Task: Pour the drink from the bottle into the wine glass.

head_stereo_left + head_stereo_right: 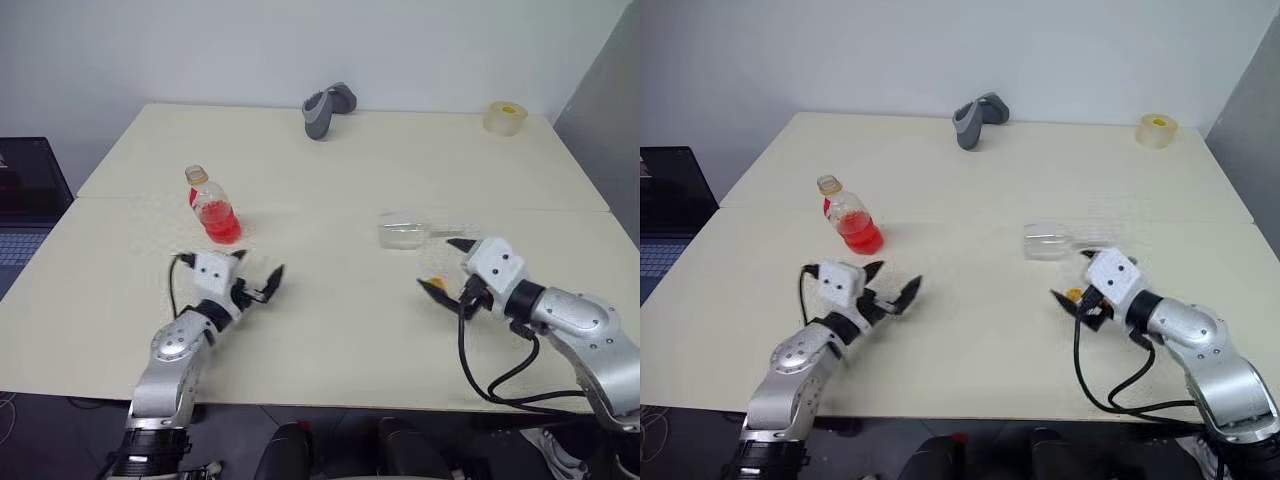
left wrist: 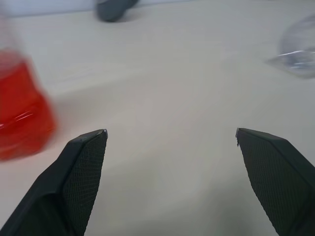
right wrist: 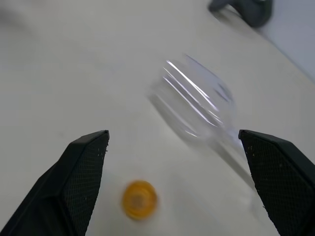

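Both pincers wide open, holding nothing. Bottle (image 1: 211,207) w/ red drink (image 1: 219,222) stands just ahead of left pincer (image 1: 256,272). Wine glass (image 1: 405,232) lies tipped over, just past right pincer (image 1: 447,265), so prob needs standing up first.

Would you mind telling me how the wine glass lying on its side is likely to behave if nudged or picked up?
The wine glass lies on its side on the table, so its rounded bowl would probably roll in an arc if pushed. It looks thin and clear, likely fragile and slippery. The thin stem seems the weakest part to grip.
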You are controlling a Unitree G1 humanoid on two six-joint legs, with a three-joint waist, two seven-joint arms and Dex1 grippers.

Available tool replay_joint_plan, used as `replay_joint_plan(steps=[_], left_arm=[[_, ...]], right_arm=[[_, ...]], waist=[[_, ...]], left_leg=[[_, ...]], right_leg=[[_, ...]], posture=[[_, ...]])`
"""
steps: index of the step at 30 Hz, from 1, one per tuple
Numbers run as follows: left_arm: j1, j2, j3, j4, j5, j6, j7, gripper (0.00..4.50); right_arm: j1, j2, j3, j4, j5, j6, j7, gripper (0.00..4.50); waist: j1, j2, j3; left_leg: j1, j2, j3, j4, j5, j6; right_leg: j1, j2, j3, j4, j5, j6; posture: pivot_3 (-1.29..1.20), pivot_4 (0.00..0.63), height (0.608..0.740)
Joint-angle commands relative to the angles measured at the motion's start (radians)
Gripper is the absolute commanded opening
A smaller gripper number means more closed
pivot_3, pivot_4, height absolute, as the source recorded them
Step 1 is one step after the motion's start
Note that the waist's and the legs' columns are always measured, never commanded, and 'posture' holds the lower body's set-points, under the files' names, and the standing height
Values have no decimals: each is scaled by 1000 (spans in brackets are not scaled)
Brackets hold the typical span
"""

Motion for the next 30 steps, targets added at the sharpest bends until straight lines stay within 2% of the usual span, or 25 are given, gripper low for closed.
replay_joint_plan(steps=[1, 4, 10, 20, 28, 30], left_arm=[[-61, 51, -40, -24, -26, 9, -131, 4474], [-123, 76, -68, 27, -39, 12, -224, 4474], [-182, 91, -119, 59, -72, 36, -387, 4474], [-225, 64, -132, 123, -39, -1, -410, 4474], [-227, 49, -134, 116, -26, -2, -403, 4474], [-226, 46, -132, 114, -24, 0, -401, 4500]], right_arm=[[-61, -68, 83, 74, -238, -90, -74, 4500], [-151, -112, 186, 221, -467, -209, -159, 4500], [-249, -51, 284, 382, -665, -291, -232, 4500], [-363, 89, 377, 641, -867, -344, -343, 4500], [-461, 157, 396, 929, -897, -433, -483, 4500], [-478, 168, 389, 992, -876, -466, -511, 3890]], waist=[[0, 0, 0], [-6, 0, 0], [-3, 0, 0], [-3, 0, 0], [-7, 0, 0], [-7, 0, 0]], left_leg=[[0, 0, 0, 0, 0, 0], [0, 0, 3, -1, 0, 0], [-1, 0, 5, -1, 0, 0], [0, 0, 5, 1, 0, 0], [1, 1, 5, 1, 0, 0], [1, 0, 5, 1, 0, 0]], right_leg=[[0, 0, 0, 0, 0, 0], [-1, 0, 2, 0, 0, 0], [-2, 0, 4, -1, 0, -1], [-2, 0, 4, 0, 0, -1], [-2, 0, 5, 1, 1, -1], [-1, 0, 5, 2, 1, -1]], posture=[[0, 150, 740], [0, 150, 740], [0, 150, 740], [0, 150, 740], [0, 150, 740], [0, 150, 740]])
